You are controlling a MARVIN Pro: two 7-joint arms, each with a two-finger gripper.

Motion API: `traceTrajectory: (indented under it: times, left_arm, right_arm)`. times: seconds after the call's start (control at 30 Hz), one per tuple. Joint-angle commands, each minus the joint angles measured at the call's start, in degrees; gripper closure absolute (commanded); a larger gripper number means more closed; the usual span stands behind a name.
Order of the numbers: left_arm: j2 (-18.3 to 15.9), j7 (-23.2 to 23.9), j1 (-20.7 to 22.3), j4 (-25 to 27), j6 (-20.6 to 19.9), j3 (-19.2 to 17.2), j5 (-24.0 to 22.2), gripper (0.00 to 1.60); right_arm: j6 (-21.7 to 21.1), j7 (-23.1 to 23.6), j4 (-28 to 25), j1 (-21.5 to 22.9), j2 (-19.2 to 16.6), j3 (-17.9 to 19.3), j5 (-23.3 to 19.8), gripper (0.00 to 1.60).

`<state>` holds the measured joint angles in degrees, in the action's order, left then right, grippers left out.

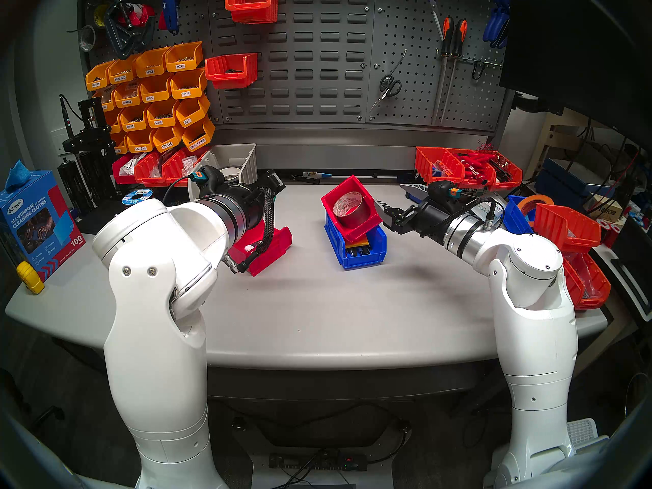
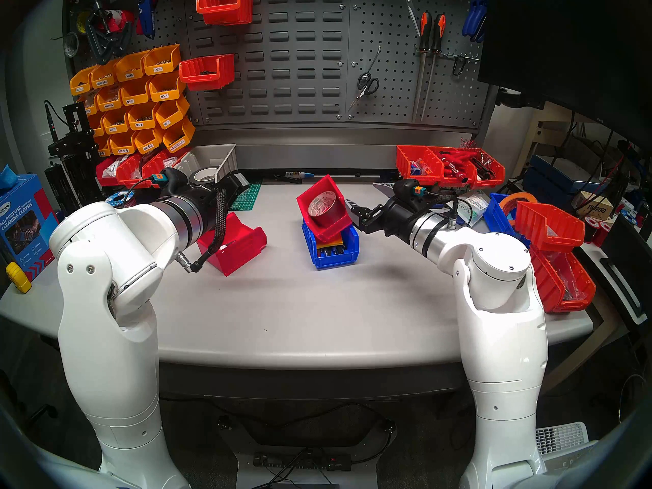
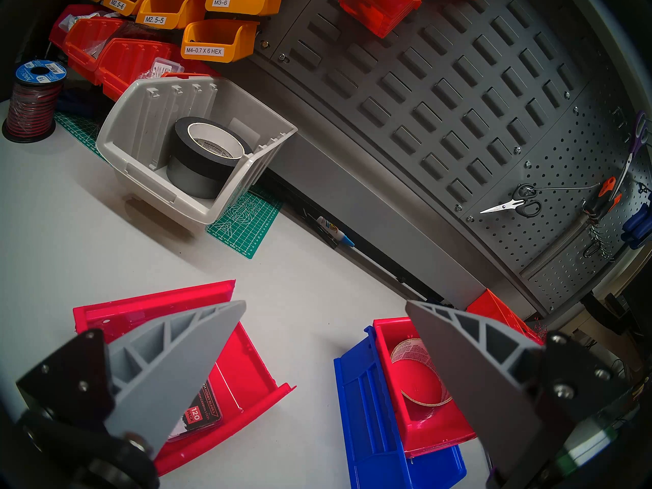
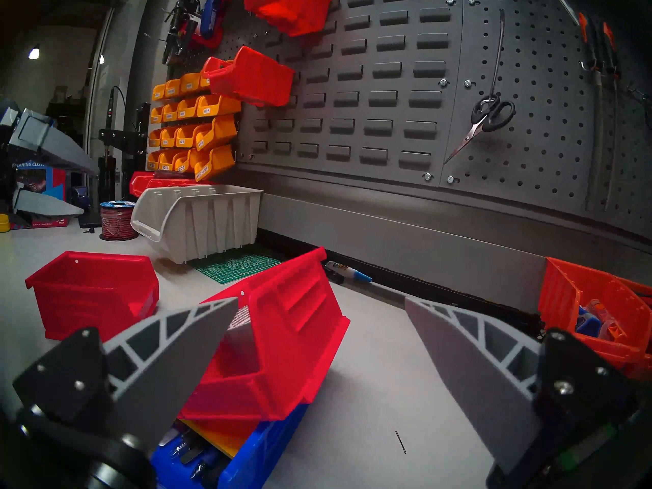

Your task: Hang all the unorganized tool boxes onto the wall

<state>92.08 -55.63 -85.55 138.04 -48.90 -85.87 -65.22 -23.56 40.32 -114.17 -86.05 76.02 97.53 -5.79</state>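
One crimson red tool box (image 1: pixel 270 246) lies on the table under my left wrist, with a blade pack inside. My left gripper (image 3: pixel 324 303) hovers open above and just past this tool box (image 3: pixel 243 357). A second crimson red tool box (image 1: pixel 352 206), holding a tape roll, sits tilted on top of a blue tool box (image 1: pixel 363 252) at mid-table. My right gripper (image 1: pixel 382 209) stands open just right of that stack, with nothing between its fingers. In the right wrist view the tilted red tool box (image 4: pixel 293 336) fills the lower left. The louvred wall (image 1: pixel 317 72) rises behind.
Two orange-red bins (image 1: pixel 231 70) hang on the wall's left side beside several yellow labelled bins (image 1: pixel 155 96). A grey bin (image 1: pixel 229 163) with black tape stands at the back left on a green mat (image 3: pixel 247 220). More orange-red bins (image 1: pixel 465 167) crowd the right edge.
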Motion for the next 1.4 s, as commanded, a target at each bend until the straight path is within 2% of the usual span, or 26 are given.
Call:
traceTrajectory:
  times: [0.0, 0.2, 0.33, 0.5, 0.87, 1.0, 1.07, 1.13, 1.17, 1.2, 1.27, 1.33, 1.37]
  left_arm:
    - [-0.02, 0.01, 0.08, 0.52, -0.01, 0.05, 0.02, 0.0]
    - [-0.02, 0.01, 0.08, 0.51, -0.01, 0.05, 0.02, 0.0]
    - [-0.02, 0.01, 0.08, 0.51, -0.01, 0.05, 0.02, 0.0]
    - [-0.02, 0.01, 0.08, 0.51, -0.01, 0.05, 0.02, 0.0]
    - [-0.02, 0.01, 0.08, 0.52, -0.01, 0.05, 0.02, 0.0]
    - [-0.02, 0.01, 0.08, 0.52, -0.01, 0.05, 0.02, 0.0]
    - [-0.02, 0.01, 0.08, 0.52, -0.01, 0.05, 0.02, 0.0]
    - [-0.02, 0.01, 0.08, 0.52, -0.01, 0.05, 0.02, 0.0]
    - [-0.02, 0.01, 0.08, 0.52, -0.01, 0.05, 0.02, 0.0]
    - [-0.02, 0.01, 0.08, 0.52, -0.01, 0.05, 0.02, 0.0]
    - [-0.02, 0.01, 0.08, 0.52, -0.01, 0.05, 0.02, 0.0]
    - [-0.02, 0.01, 0.08, 0.52, -0.01, 0.05, 0.02, 0.0]
    - [-0.02, 0.01, 0.08, 0.52, -0.01, 0.05, 0.02, 0.0]
  right_arm:
    - [1.88, -0.09, -0.13, 1.22, -0.54, -1.4, 1.37, 0.0]
    - [5.9, -3.01, 0.32, 1.28, 0.96, -3.33, 4.49, 0.0]
    - [6.48, -5.87, 0.61, 1.93, 1.87, -4.9, 6.98, 0.0]
    - [4.75, -8.63, 1.08, 2.95, 2.56, -6.46, 9.44, 0.0]
    - [1.03, -8.01, 2.03, 4.28, -0.24, -8.91, 13.54, 0.0]
    - [0.85, -8.44, 2.63, 4.76, 0.13, -8.88, 13.68, 0.0]
    - [0.82, -8.45, 2.89, 4.97, 0.19, -8.88, 13.61, 0.38]
    - [0.91, -8.37, 3.1, 5.1, 0.23, -8.86, 13.43, 0.49]
    - [0.91, -8.37, 3.1, 5.1, 0.23, -8.86, 13.43, 0.49]
    - [1.09, -8.1, 3.42, 5.27, 0.24, -8.8, 13.11, 0.79]
    - [1.15, -8.03, 3.55, 5.35, 0.25, -8.8, 13.03, 0.82]
    - [1.07, -7.69, 3.85, 5.72, 0.22, -8.83, 12.78, 0.95]
    - [1.02, -7.64, 3.93, 5.82, 0.22, -8.82, 12.75, 1.15]
